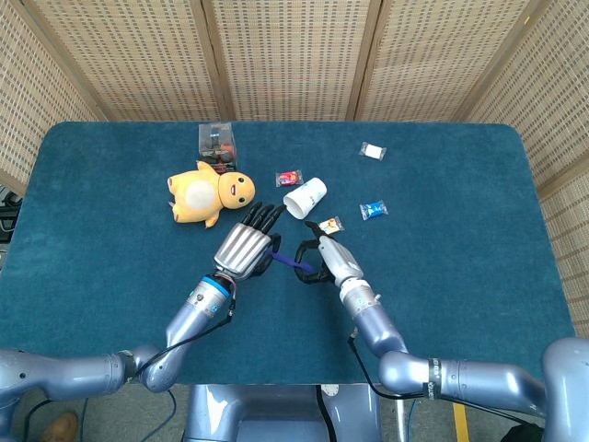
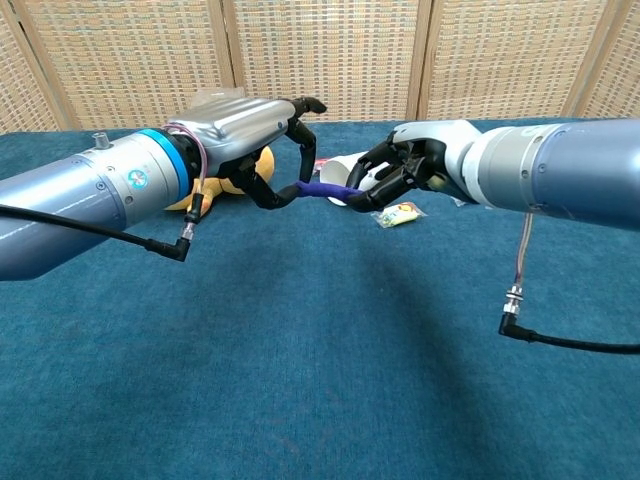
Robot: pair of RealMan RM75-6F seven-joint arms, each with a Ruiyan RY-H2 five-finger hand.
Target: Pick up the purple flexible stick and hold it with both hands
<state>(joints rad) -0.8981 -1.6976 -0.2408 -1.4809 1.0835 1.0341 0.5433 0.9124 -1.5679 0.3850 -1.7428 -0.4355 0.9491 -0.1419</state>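
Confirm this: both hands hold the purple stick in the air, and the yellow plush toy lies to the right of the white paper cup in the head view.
The side is wrong. In the head view the yellow plush toy lies to the left of the white paper cup. The rest stands: the left hand and right hand hold the purple stick above the table.

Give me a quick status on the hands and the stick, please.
Left hand and right hand each grip an end of the stick. Stick off the table, spanning both hands. Cup just behind; nothing blocking.

Purple stick point(image 2: 322, 188) ends inside fingers point(image 2: 268, 192)
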